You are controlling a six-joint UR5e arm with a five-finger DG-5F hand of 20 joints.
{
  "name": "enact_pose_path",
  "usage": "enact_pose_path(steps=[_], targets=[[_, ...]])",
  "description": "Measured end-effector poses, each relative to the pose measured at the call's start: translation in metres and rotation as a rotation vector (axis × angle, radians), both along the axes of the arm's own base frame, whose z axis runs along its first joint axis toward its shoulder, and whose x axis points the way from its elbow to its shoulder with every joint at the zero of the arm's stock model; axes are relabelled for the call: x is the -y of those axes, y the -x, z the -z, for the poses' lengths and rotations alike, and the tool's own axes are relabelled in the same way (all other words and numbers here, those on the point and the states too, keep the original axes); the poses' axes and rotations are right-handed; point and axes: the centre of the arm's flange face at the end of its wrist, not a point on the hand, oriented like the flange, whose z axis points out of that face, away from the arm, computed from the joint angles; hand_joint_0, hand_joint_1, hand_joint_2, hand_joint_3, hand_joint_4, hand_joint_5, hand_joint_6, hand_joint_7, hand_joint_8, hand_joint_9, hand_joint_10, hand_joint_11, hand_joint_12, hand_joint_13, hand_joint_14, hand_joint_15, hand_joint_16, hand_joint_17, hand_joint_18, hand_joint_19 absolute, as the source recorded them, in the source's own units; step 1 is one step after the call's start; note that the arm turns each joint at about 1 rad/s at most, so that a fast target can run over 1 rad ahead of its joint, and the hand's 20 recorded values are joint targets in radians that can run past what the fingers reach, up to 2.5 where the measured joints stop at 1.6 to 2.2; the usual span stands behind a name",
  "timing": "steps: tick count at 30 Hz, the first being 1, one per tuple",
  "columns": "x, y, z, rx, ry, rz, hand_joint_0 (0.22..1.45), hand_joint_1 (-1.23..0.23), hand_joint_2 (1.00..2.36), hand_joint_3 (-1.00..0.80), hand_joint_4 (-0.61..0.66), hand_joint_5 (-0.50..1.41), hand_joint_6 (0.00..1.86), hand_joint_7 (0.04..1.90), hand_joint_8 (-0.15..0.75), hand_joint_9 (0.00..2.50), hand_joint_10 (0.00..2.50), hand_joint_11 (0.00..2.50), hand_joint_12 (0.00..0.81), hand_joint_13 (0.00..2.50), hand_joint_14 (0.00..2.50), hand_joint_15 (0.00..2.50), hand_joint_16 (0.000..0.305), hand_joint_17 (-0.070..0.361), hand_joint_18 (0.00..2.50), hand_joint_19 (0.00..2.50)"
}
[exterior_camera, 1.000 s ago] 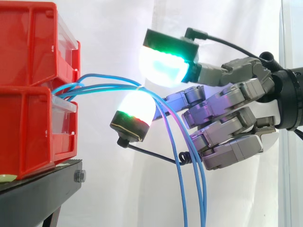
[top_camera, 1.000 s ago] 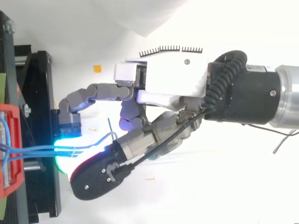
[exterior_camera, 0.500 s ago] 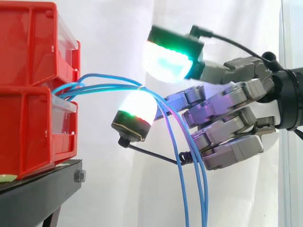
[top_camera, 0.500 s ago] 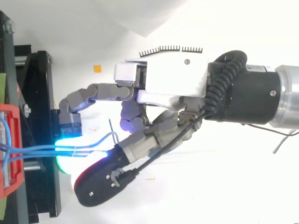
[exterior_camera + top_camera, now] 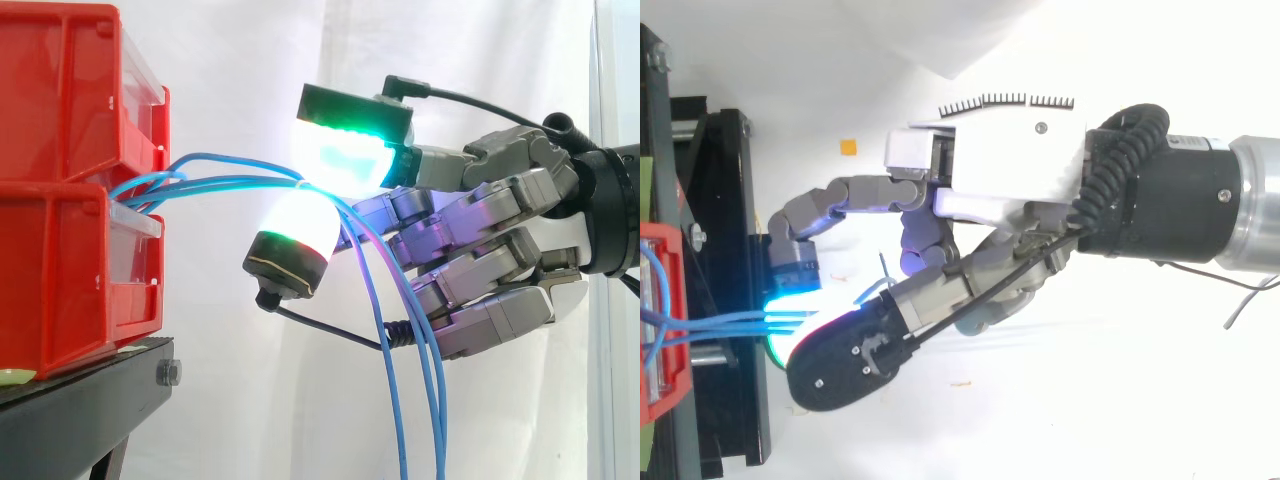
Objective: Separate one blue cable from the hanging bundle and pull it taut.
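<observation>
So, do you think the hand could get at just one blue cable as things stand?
Probably not yet: the hand has its pads pinched above and below the blue cables where they run bunched together, so nothing singles one out.

The arm [image 5: 1250,205] comes in from the right with its wrist held level, and the hand [image 5: 500,250] reaches left. Two digits stretch out ahead of the rest. The upper one's pad [image 5: 345,152] glows green and the lower one's glows white with a red rim. They close on the blue cables [image 5: 230,181] between them. The other fingers lie stacked and half curled near the palm.
</observation>
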Motion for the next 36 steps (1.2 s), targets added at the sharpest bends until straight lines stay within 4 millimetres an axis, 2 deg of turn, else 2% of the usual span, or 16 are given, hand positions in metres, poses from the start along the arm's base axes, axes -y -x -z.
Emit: enact_pose_path(steps=[6, 9, 10, 12, 13, 15, 16, 17, 19, 20, 22, 23, 24, 25, 31, 36], targets=[[0.0001, 0.0, 0.0001, 0.0, 0.0, 0.0, 0.77, -0.77, 1.01, -0.35, 0.01, 0.15, 0.5, 1.33, 0.211, 2.35, 0.03, 2.25, 0.326, 1.39, 1.78, 1.11, 0.051, 0.115, 1.51, 1.42], [0.0001, 0.0, 0.0002, 0.0, 0.0, 0.0, 0.74, -0.91, 1.02, -0.3, -0.01, 0.15, 0.5, 1.36, 0.217, 2.32, 0.03, 2.26, 0.329, 1.38, 1.75, 1.13, 0.051, 0.115, 1.52, 1.39], [0.0001, 0.0, 0.0001, 0.0, 0.001, 0.0, 0.71, -1.0, 1.02, -0.3, 0.03, 0.13, 0.54, 1.27, 0.225, 2.3, 0.02, 2.3, 0.335, 1.37, 1.74, 1.15, 0.052, 0.118, 1.5, 1.39], [0.0001, 0.0, 0.0002, 0.0, 0.001, 0.0, 0.63, -1.04, 1.0, -0.48, 0.08, 0.12, 0.58, 1.21, 0.238, 2.29, 0.02, 2.34, 0.342, 1.36, 1.74, 1.15, 0.054, 0.121, 1.48, 1.39], [0.0002, 0.0, 0.0001, 0.0, 0.001, 0.0, 0.52, -0.98, 1.0, -0.5, 0.1, 0.12, 0.58, 1.21, 0.242, 2.31, 0.02, 2.32, 0.359, 1.38, 1.74, 1.13, 0.058, 0.131, 1.52, 1.37], [0.0002, 0.0, 0.0002, 0.0, 0.0, 0.0, 0.43, -0.86, 1.0, -0.5, 0.12, 0.13, 0.56, 1.25, 0.262, 2.35, 0.02, 2.26, 0.394, 1.44, 1.75, 1.05, 0.068, 0.153, 1.61, 1.32], [0.0002, 0.0, 0.0001, 0.0, 0.0, 0.0, 0.39, -0.72, 1.0, -0.5, 0.13, 0.14, 0.55, 1.28, 0.268, 2.38, 0.03, 2.21, 0.416, 1.48, 1.74, 1.04, 0.074, 0.167, 1.63, 1.18], [0.0002, 0.0, -0.0001, 0.0, 0.0, 0.0, 0.38, -0.68, 1.0, -0.5, 0.13, 0.14, 0.54, 1.29, 0.28, 2.38, 0.03, 2.22, 0.409, 1.48, 1.74, 1.03, 0.075, 0.169, 1.64, 1.14], [0.0003, 0.0, 0.0, 0.0, 0.0, 0.0, 0.36, -0.46, 1.0, -0.5, 0.15, 0.15, 0.53, 1.32, 0.275, 2.4, 0.03, 2.19, 0.42, 1.52, 1.71, 1.01, 0.078, 0.175, 1.62, 1.02], [0.0003, 0.0, 0.0001, 0.0, 0.0, 0.0, 0.36, -0.45, 1.0, -0.5, 0.14, 0.15, 0.53, 1.32, 0.275, 2.41, 0.03, 2.17, 0.42, 1.52, 1.7, 1.02, 0.078, 0.176, 1.62, 1.01], [0.0003, 0.0, 0.0, 0.001, 0.0, 0.0, 0.43, -0.31, 1.0, -0.5, 0.12, 0.15, 0.53, 1.29, 0.226, 2.4, 0.03, 2.18, 0.376, 1.48, 1.71, 1.04, 0.067, 0.15, 1.56, 1.16], [0.0002, -0.0001, -0.0001, 0.001, 0.001, 0.0, 0.44, -0.31, 1.0, -0.5, 0.12, 0.15, 0.53, 1.29, 0.225, 2.4, 0.03, 2.18, 0.374, 1.48, 1.71, 1.04, 0.065, 0.147, 1.55, 1.17], [0.0003, -0.0001, -0.0001, 0.001, 0.003, 0.0, 0.48, -0.31, 1.0, -0.5, 0.1, 0.14, 0.53, 1.29, 0.204, 2.39, 0.03, 2.21, 0.35, 1.45, 1.7, 1.07, 0.058, 0.131, 1.52, 1.3], [0.0003, -0.0001, 0.0, 0.001, 0.004, 0.0, 0.53, -0.36, 1.0, -0.5, 0.08, 0.14, 0.52, 1.29, 0.193, 2.37, 0.03, 2.25, 0.324, 1.42, 1.68, 1.1, 0.051, 0.114, 1.5, 1.43], [0.0004, -0.0001, 0.0002, -0.001, 0.017, -0.001, 0.71, -0.63, 1.0, -0.5, 0.04, 0.15, 0.5, 1.33, 0.2, 2.36, 0.02, 2.31, 0.311, 1.4, 1.65, 1.14, 0.044, 0.1, 1.45, 1.45], [0.0004, 0.0001, 0.0005, -0.002, 0.021, -0.001, 0.77, -0.71, 1.0, -0.5, 0.04, 0.15, 0.5, 1.34, 0.198, 2.37, 0.02, 2.34, 0.317, 1.4, 1.68, 1.13, 0.046, 0.102, 1.46, 1.46]])
